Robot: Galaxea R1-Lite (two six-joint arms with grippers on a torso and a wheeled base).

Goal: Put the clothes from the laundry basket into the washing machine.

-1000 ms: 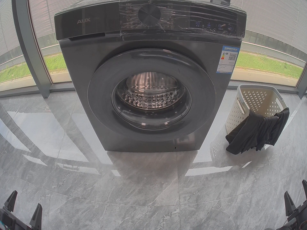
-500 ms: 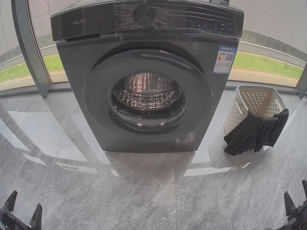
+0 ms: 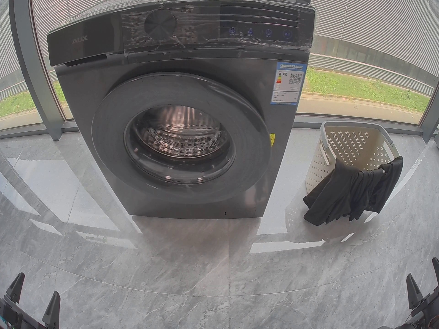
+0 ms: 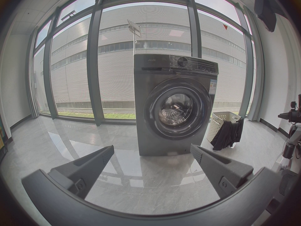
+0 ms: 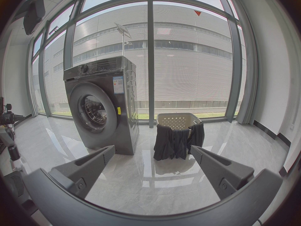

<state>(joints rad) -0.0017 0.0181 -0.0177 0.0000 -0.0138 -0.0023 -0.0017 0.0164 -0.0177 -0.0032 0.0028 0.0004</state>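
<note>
We counted one washing machine (image 3: 183, 92), one laundry basket (image 3: 354, 145) on the floor (image 3: 206, 261) just to its right, and dark clothes (image 3: 347, 193), perhaps two pieces, draped over its rim. The left gripper (image 3: 36, 286) and right gripper (image 3: 423, 270) had their fingers spread.

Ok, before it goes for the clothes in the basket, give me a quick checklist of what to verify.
1. Open washing machine door: not ok, it looks shut.
2. Reachable clothes: ok, draped over the front rim of the laundry basket.
3. Basket upright beside the machine: ok.
4. Open, empty left gripper: ok.
5. Open, empty right gripper: ok.
6. More clothes deeper inside the basket: cannot tell.
</note>
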